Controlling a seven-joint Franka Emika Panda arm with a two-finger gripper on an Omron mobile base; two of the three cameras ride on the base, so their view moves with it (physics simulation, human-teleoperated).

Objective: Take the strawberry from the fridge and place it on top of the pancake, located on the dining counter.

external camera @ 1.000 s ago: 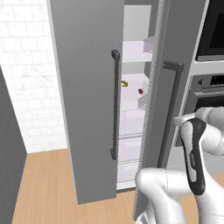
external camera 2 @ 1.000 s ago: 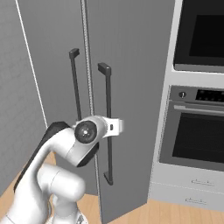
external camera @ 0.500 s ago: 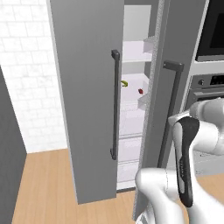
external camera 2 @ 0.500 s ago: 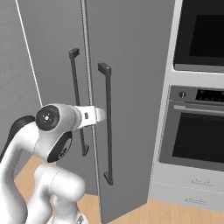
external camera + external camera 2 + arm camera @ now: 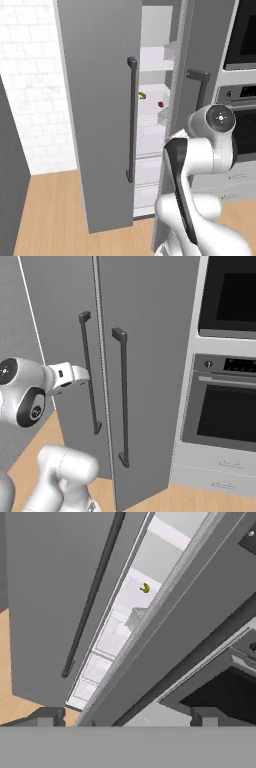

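A wall oven [image 5: 227,398] with a black glass door sits in a pale grey cabinet column at the right. A second black glass panel [image 5: 232,296] is mounted above it. Two pale drawers [image 5: 212,471] with small handles lie below the oven. The floor [image 5: 50,210] is light wood plank. A white brick wall [image 5: 32,90] stands at the left. A small yellow curved item [image 5: 142,95] rests on a white shelf; its identity cannot be determined.

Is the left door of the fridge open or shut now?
Shut. The right door stands swung out, and the gap beside it shows white shelves with the strawberry on one.
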